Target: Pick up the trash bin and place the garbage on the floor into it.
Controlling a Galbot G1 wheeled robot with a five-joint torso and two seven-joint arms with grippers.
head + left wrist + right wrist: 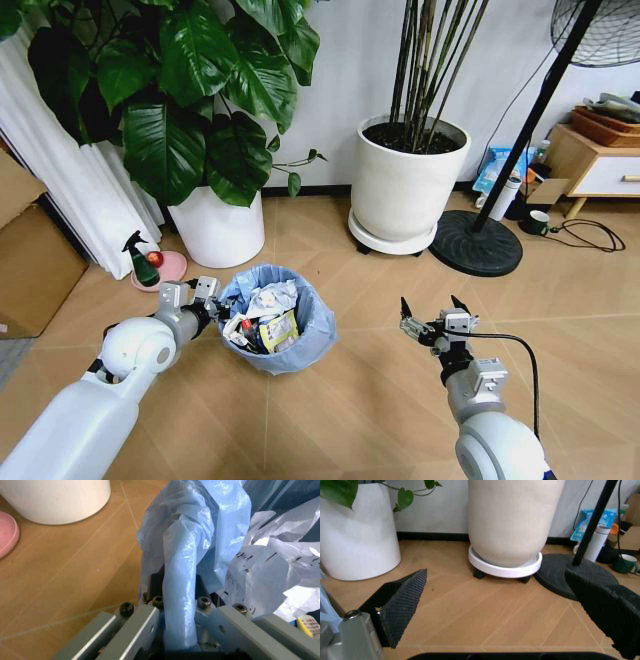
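While the left gripper (pixel 203 296) pinches the trash bin (pixel 300 345) rim, garbage (pixel 262 318) fills the bin; right gripper (pixel 436 310) hovers right of it, fingers spread.

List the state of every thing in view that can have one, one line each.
trash bin: upright, held off the floor, holding litter, rim gripped.
blue bag liner: folded over the rim, pinched between the left fingers.
garbage: inside the bin.
left gripper: shut on the bin rim.
right gripper: open, empty, above bare floor.
green spray bottle: upright on a pink saucer.
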